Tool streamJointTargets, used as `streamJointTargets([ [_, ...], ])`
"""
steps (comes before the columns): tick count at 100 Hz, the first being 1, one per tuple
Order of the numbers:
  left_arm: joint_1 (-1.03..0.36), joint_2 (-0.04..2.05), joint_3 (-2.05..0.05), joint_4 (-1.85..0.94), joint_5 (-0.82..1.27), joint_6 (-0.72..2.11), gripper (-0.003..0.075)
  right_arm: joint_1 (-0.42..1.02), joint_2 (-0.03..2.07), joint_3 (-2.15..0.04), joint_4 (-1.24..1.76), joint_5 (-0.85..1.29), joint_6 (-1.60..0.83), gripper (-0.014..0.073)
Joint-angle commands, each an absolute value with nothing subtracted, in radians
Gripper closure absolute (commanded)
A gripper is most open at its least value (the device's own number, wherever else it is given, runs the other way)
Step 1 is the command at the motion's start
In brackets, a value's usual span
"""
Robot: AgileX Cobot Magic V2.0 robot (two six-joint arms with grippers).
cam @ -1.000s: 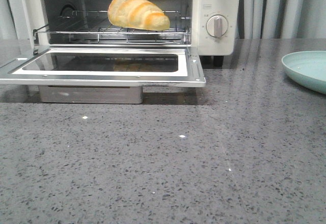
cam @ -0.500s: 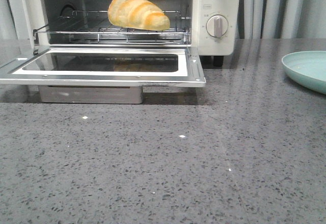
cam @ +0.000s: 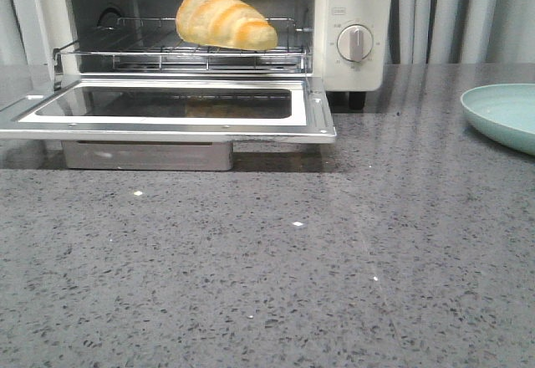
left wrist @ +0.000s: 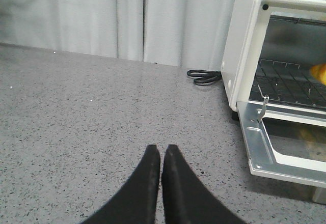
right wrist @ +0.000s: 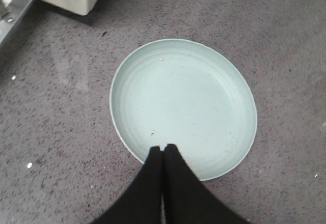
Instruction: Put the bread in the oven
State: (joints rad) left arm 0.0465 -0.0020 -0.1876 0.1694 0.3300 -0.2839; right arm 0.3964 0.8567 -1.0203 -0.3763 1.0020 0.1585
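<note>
On wire rack [cam: 209,50] inside toaster oven [cam: 359,67]: croissant-shaped bread [cam: 224,21], lying toward right half, clear of side walls. Glass door [cam: 167,109] dropped flat, jutting over grey speckled countertop [cam: 292,259]. Pale green plate [right wrist: 183,107] well right of oven, bare. Left gripper [left wrist: 161,152] pressed closed, holding nothing, beside oven's left wall. Right gripper [right wrist: 162,150] closed, holding nothing, over plate's near rim.

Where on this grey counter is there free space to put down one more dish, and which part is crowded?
The widest bare patch is the counter in front of the oven door, reaching right toward the plate. A second lies left of the oven, up to the curtain. The oven is crowded: bread on the rack, door lying open.
</note>
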Motion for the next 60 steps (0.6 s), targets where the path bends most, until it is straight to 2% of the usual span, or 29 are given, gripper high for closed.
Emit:
streamJointTargets([
  [1,0.048,-0.028,-0.213,0.167,0.252,-0.283,0.0741,0.289,0.797,-0.954,-0.34,0.819,0.161,0.0669],
  [29,0.048,-0.028,-0.213,0.167,0.252,-0.283,0.0741,0.017,0.675,-0.736,-0.167,0.601,0.101,0.0669],
  [60,0.048,-0.028,-0.213,0.167,0.252,-0.283,0.0741,-0.111,0.444,-0.521,-0.094,0.32,0.048,0.0669],
])
